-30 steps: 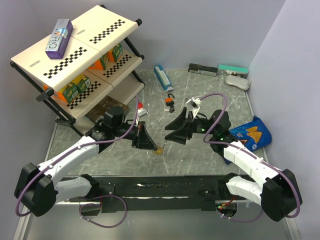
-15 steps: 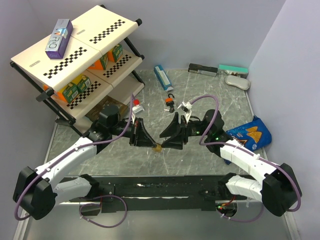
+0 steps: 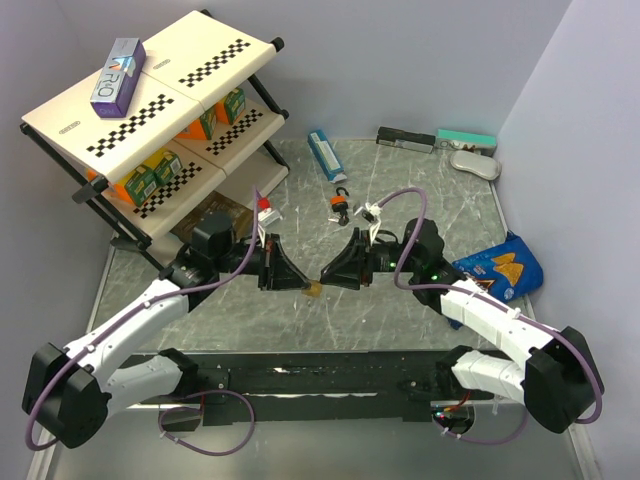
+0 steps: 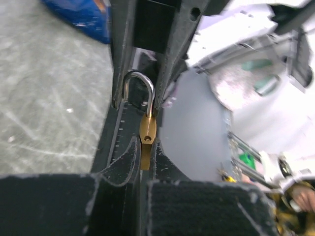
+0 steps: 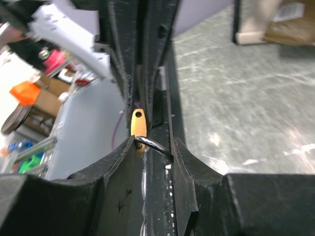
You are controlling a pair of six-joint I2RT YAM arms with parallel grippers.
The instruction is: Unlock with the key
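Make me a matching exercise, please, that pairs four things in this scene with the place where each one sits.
Things:
1. brass padlock
2. orange padlock
3. blue snack bag
4. purple box

Places:
A. on top of the shelf
B. at the right edge of the table
C. in the left gripper, shackle between the fingers of the right gripper
D. lying on the table beyond both grippers

Pairs: 1-C; 2-D; 3-B; 4-A
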